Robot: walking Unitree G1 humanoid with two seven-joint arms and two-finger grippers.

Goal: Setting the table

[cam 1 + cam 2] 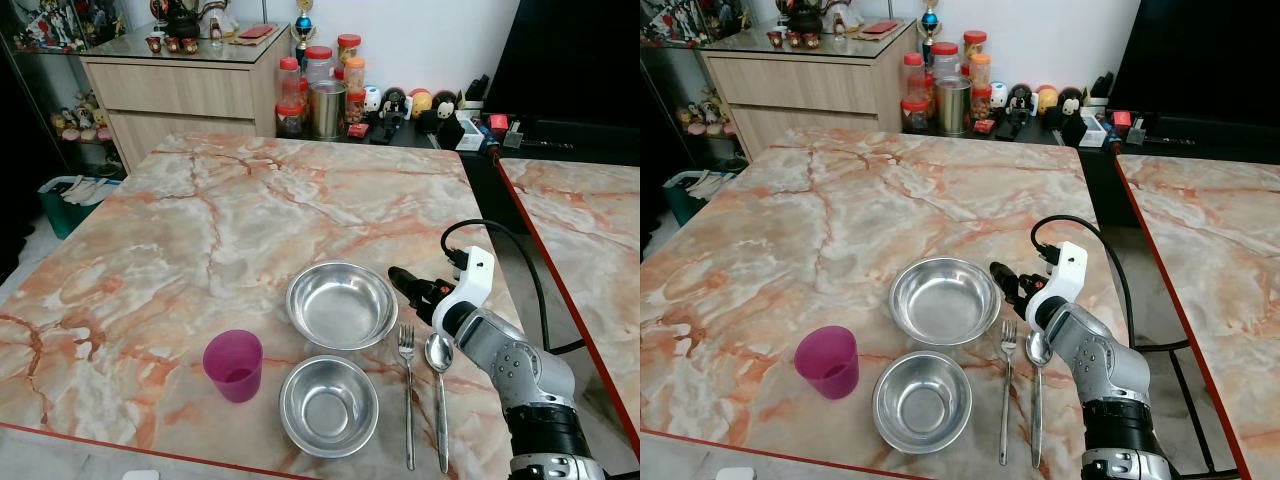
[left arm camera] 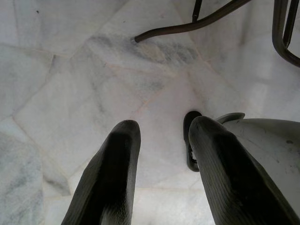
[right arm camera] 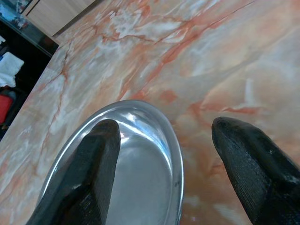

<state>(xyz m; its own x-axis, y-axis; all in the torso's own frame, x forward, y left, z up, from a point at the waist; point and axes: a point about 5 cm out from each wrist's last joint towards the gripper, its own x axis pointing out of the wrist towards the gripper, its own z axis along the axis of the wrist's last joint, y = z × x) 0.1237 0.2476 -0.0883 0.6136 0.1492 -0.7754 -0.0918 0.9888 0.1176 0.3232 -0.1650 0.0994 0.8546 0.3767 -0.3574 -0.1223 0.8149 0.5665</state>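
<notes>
From the head, left eye: a marble table (image 1: 200,230) carries two steel bowls. Taking the larger bowl (image 1: 341,304) as the mark, the smaller bowl (image 1: 329,405) sits just nearer the robot, almost touching it. A purple cup (image 1: 234,365) stands to the left of the smaller bowl, near the table's front edge. A fork (image 1: 407,385) and a spoon (image 1: 439,395) lie side by side just right of the bowls, handles toward the robot. The right gripper (image 1: 405,283) hovers just right of the larger bowl's rim, above the fork's tines, holding nothing.

Right eye: the same layout, with jars (image 1: 945,75) and small figurines (image 1: 1040,100) on a dark shelf well beyond the larger bowl, past the far edge of the table.

Left wrist: the left gripper (image 2: 161,154) hangs over a pale tiled floor (image 2: 70,84), its two fingers apart and empty. Dark chair legs (image 2: 197,23) cross the floor beyond.

Right wrist: the right gripper's fingers (image 3: 84,173) are spread wide, one over the larger bowl's rim, the other over bare marble beside it.
</notes>
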